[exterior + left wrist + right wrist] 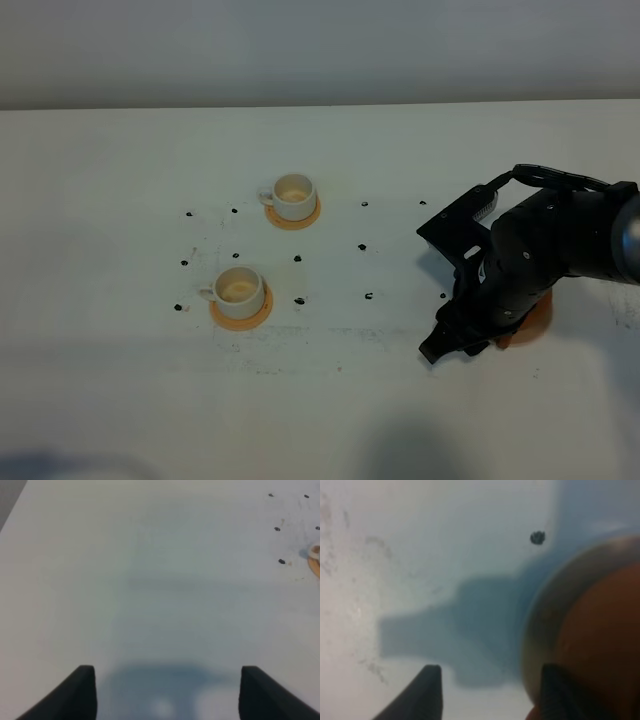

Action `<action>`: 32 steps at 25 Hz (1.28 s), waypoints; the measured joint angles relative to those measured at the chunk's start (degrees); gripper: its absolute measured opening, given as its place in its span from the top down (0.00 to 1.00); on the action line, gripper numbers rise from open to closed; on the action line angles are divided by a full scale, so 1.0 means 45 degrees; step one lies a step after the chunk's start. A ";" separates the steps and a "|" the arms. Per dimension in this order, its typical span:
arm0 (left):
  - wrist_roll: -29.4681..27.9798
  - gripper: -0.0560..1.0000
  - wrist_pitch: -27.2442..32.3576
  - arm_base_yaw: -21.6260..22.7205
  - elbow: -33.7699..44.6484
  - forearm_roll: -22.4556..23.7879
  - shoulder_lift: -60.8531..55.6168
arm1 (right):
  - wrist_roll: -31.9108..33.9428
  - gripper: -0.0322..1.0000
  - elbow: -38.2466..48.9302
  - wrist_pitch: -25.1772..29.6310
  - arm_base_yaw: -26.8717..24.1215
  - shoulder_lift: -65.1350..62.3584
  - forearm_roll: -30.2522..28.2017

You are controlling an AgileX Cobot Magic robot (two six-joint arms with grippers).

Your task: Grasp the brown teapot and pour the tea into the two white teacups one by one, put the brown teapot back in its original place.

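Right gripper [455, 340], exterior view: angled down at the squat reddish-brown clay teapot [530, 322], which is mostly hidden under the arm. Well apart from the teapot, on the left arm's side: far small white cylindrical teacup [293, 195] and near teacup [240, 288], each on a round orange-tan coaster [308, 221].

Left wrist view: left gripper [167, 692] spread over bare white table [150, 555]; teapot not seen.

Right wrist view: right gripper [490, 685] spread, nothing between; teapot [600, 645] just beside one finger.

Step, judged: reach to grasp. Next: straddle teapot, then close.

Count: teapot 1, teacups 2, coasters 2.

white table [100, 400] carries two orange coasters [241, 319] [293, 223] and black dots [298, 258].
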 joint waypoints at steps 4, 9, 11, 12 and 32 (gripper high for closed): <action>0.0000 0.41 0.0000 0.0000 0.0000 0.0000 0.0000 | 0.0000 0.55 0.0000 0.0308 0.0000 0.0000 0.0000; 0.0000 0.41 0.0000 0.0000 0.0000 0.0000 0.0000 | 0.0000 0.55 0.0000 0.0760 0.0000 0.0000 0.0000; 0.0000 0.41 0.0000 0.0000 0.0000 0.0000 0.0000 | 0.0000 0.55 0.0000 0.0908 0.0000 0.0000 0.0000; 0.0000 0.41 0.0000 0.0000 0.0000 0.0000 0.0000 | 0.0000 0.55 0.0000 0.0957 0.0000 0.0000 0.0000; 0.0000 0.41 0.0000 0.0000 0.0000 0.0000 0.0000 | 0.0000 0.55 -0.0106 0.1891 0.0200 -0.0148 0.0020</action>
